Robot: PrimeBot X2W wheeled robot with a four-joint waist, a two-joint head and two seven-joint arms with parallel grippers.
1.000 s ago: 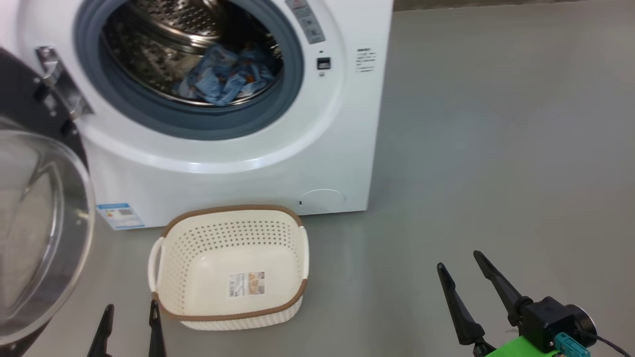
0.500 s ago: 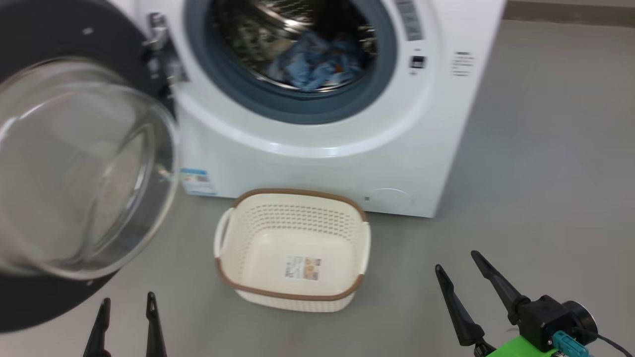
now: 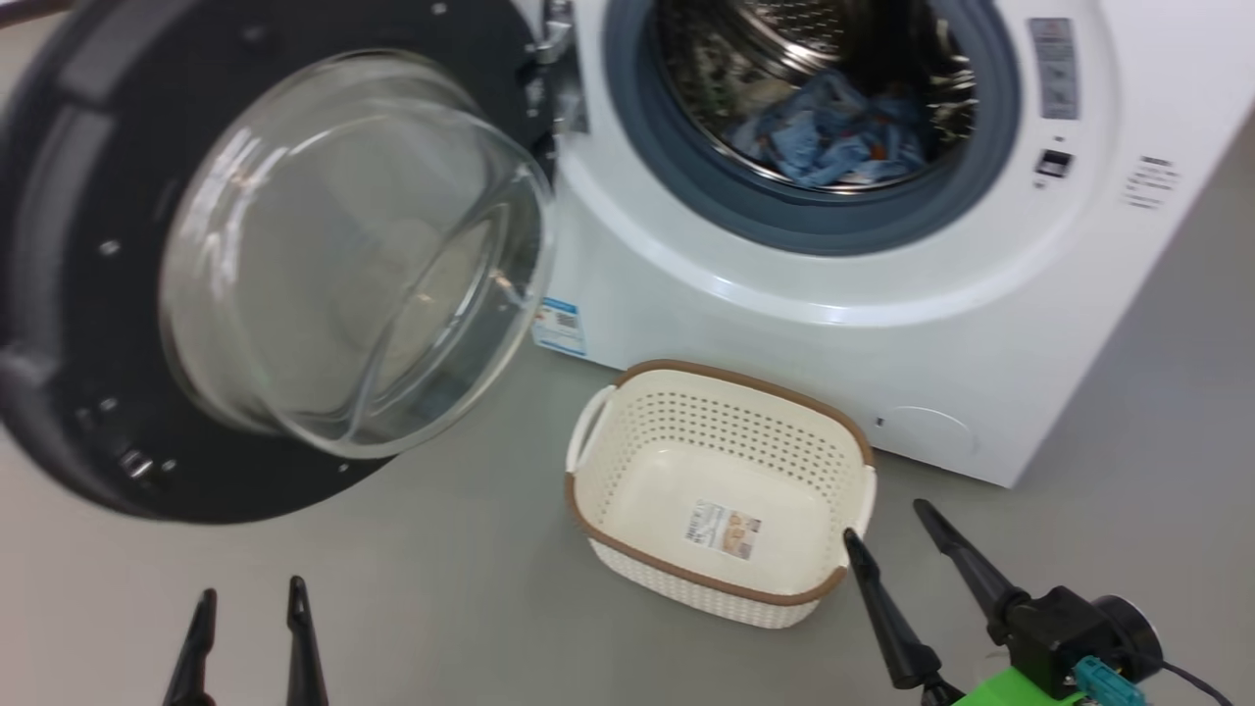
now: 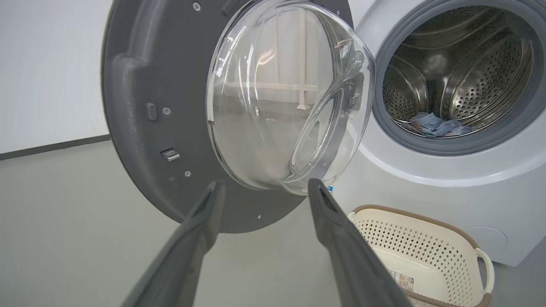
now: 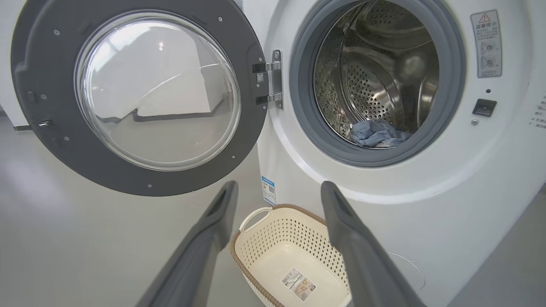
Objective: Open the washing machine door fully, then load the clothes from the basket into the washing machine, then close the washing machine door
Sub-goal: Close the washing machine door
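The white washing machine stands with its round black door swung wide to the left, glass bowl bulging toward me. Blue clothes lie low in the steel drum, also as clothes and clothes. The cream basket sits on the floor before the machine, holding just a paper label. My left gripper is open at the lower left, below the door, holding nothing. My right gripper is open by the basket's near right corner. The left gripper points at the door; the right gripper points level, forward, beside the basket.
Grey floor spreads around the machine, with free room at its right side. A white wall with a dark skirting strip runs behind the open door. The door sweeps over the floor to the left of the basket.
The head camera has turned left, so machine, door and basket slide right in the picture. Both grippers stay open in the same spots of the view.
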